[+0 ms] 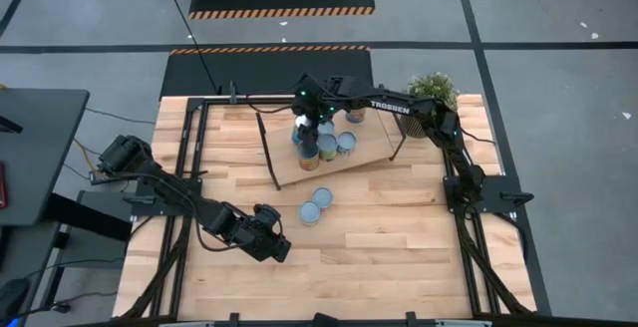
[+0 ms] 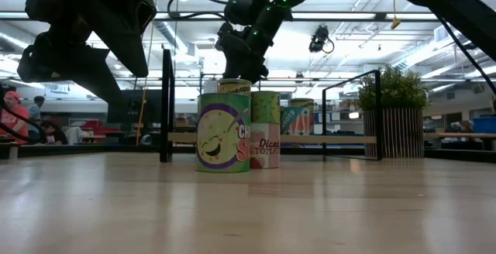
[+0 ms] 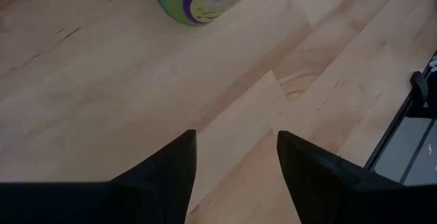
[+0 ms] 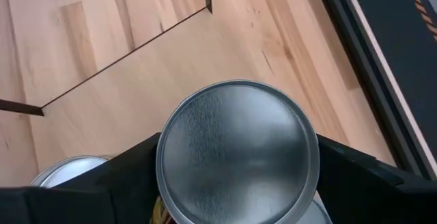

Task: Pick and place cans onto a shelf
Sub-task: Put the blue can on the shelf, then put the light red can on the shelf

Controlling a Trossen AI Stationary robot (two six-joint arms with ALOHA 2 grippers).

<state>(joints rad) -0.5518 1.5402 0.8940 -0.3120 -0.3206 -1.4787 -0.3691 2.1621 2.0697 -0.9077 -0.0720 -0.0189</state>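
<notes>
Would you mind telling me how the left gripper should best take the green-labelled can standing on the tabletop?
Grip the green-labelled can across its round side wall, mid-height, approaching level from the left gripper's side. It stands upright, and a second can stands close on its far side.

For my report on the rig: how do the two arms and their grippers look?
Both arms are dark, jointed and slim. The right arm carries white "TROSSEN" lettering, and green lights glow near its wrist. The left arm shows no lettering. The left gripper has two flat, black, tapering fingers.
</notes>
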